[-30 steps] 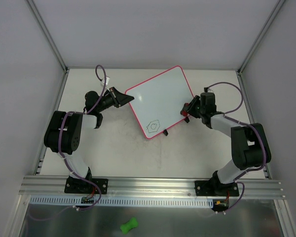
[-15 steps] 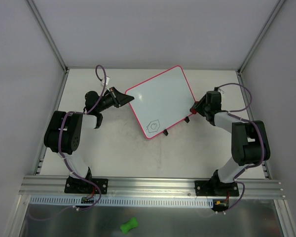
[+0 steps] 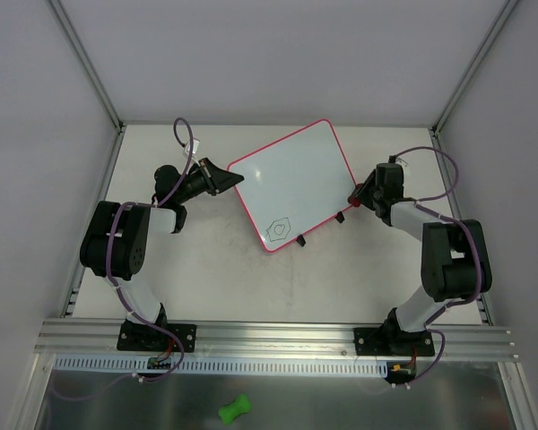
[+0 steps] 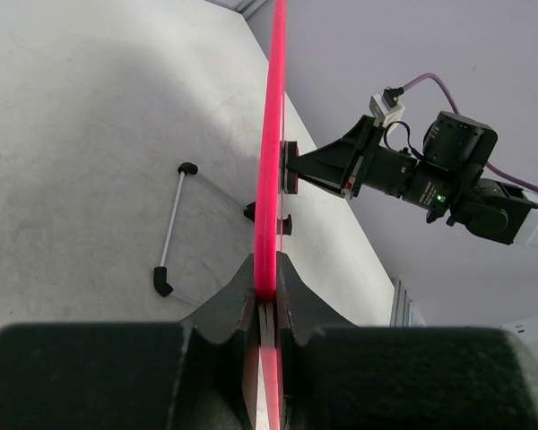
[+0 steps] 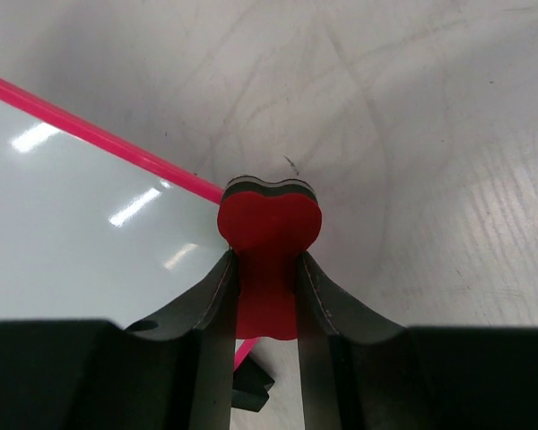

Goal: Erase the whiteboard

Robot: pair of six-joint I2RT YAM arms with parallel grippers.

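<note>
Meanwhile, the right jaws, clamped on the red eraser (image 5: 269,219), have drawn back just off the right edge of the whiteboard (image 3: 287,184), which sits on the tabletop (image 3: 206,269) with the left jaws pinching its pink frame, so its hexagon doodle (image 3: 278,227) likely still awaits wiping.

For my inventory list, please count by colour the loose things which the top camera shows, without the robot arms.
White with pink frame: 1, the whiteboard
Red: 1, the eraser, held in the right gripper
Green: 1, the bone-shaped piece in front of the arm bases
Total: 3
</note>
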